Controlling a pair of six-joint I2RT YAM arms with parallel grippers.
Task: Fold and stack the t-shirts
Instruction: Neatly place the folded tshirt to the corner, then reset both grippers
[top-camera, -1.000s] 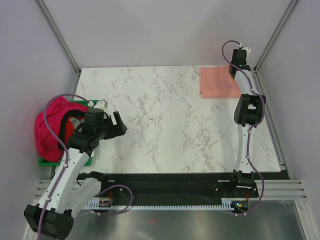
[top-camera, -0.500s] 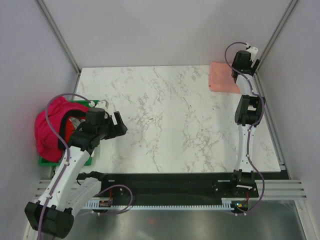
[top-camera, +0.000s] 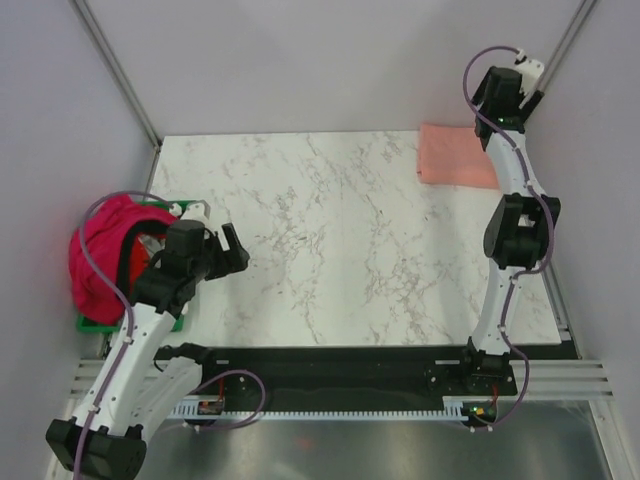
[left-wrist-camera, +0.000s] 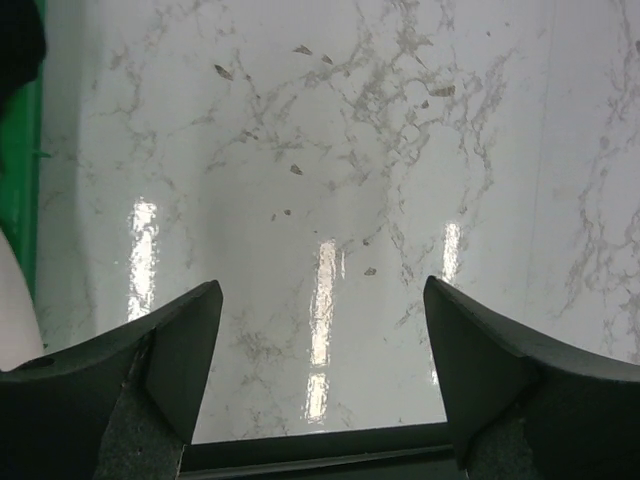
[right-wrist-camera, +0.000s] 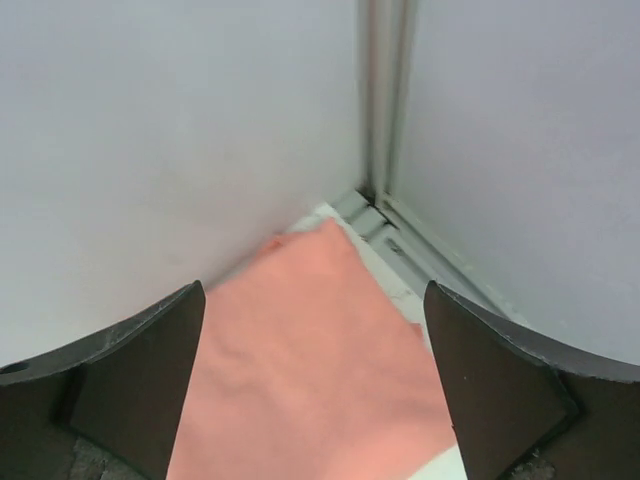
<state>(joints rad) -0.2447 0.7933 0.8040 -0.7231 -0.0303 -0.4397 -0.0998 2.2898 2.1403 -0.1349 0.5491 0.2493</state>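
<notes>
The salmon-pink t-shirt (top-camera: 455, 156) lies folded flat in the table's far right corner. In the right wrist view the salmon-pink t-shirt (right-wrist-camera: 310, 370) fills the space below the jaws. My right gripper (top-camera: 492, 118) hangs open above its far right edge, clear of the cloth; in its own view the right gripper (right-wrist-camera: 312, 290) holds nothing. The magenta-pink t-shirt (top-camera: 100, 255) sits bunched in the green crate (top-camera: 180, 318) at the left. My left gripper (top-camera: 240, 250) is open just right of the crate, over bare marble. In its own view the left gripper (left-wrist-camera: 322, 290) is empty.
Grey enclosure walls and a metal corner post (right-wrist-camera: 385, 95) stand close behind the right gripper. The crate's green wall (left-wrist-camera: 25, 180) shows at the left edge of the left wrist view. A black strip (top-camera: 340, 365) runs along the table's near edge between the arm bases.
My right gripper has opened, let go of the salmon-pink t-shirt and risen toward the back corner. The shirt now lies further right. The left arm has barely moved.
</notes>
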